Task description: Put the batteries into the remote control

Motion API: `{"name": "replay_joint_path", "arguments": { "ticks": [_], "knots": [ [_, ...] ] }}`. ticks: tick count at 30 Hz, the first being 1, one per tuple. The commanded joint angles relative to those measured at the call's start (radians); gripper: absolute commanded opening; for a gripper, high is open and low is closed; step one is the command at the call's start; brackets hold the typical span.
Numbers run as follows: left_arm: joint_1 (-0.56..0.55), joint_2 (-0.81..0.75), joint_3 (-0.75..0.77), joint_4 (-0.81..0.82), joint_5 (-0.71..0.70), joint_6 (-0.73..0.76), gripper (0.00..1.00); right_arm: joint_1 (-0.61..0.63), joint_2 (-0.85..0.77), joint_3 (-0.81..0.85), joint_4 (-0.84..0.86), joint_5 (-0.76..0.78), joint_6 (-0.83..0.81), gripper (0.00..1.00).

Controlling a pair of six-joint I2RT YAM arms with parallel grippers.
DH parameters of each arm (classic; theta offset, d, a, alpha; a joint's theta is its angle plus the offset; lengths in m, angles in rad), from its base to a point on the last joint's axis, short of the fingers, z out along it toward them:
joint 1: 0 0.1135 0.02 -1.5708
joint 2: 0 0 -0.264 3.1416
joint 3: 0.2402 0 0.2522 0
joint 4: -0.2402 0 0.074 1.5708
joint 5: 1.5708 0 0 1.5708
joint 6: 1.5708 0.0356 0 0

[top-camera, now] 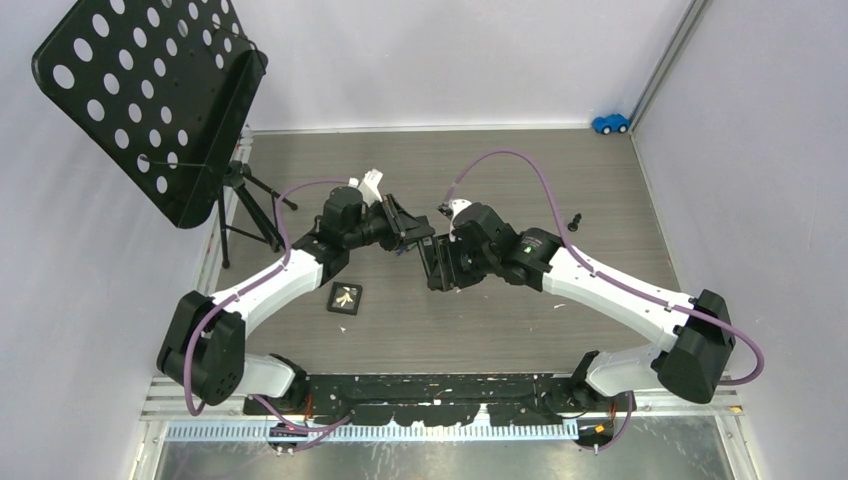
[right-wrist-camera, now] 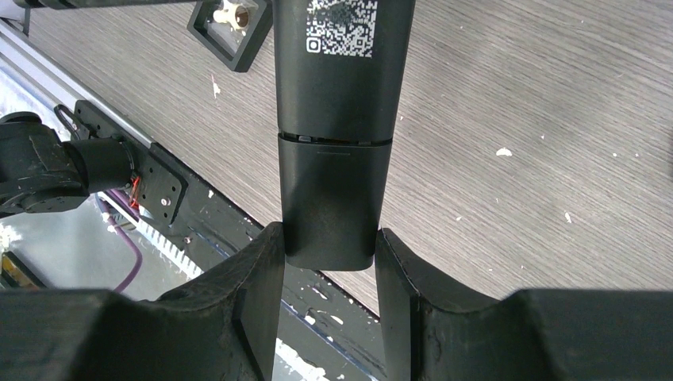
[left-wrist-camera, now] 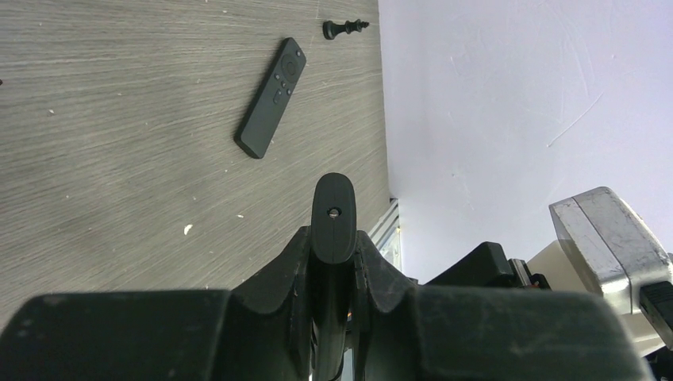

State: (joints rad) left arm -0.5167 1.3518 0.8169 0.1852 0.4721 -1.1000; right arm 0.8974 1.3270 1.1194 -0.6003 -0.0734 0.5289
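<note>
Looked down from high above the near edge over the whole table (top-camera: 600,170). Peered close and low across it from each wrist. Shared the small black tray (top-camera: 356,305) between overhead and right-wrist views.

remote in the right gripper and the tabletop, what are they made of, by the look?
Remote: likely moulded plastic, matte black; dull even sheen, a seam across the body, white QR label. Tabletop: probably laminate with printed grey wood grain; flat, uniform streaks. Real wood can't be ruled out.

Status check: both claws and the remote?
Left claw shut, contents unclear. Right claw clamped on remote. Batteries partly in sight. Lying aside: second remote.
</note>
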Motion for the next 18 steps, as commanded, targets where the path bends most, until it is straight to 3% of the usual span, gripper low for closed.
{"name": "replay_joint_path", "arguments": {
  "ticks": [1, 18],
  "knots": [
    [-0.005, -0.023, 0.065, 0.065, 0.064, -0.068, 0.0, 0.008, 0.037, 0.03, -0.041, -0.02, -0.007, 0.45],
    [-0.005, -0.025, 0.021, 0.144, 0.146, -0.181, 0.0, 0.008, 0.09, 0.109, -0.058, 0.024, 0.019, 0.51]
  ]
}}
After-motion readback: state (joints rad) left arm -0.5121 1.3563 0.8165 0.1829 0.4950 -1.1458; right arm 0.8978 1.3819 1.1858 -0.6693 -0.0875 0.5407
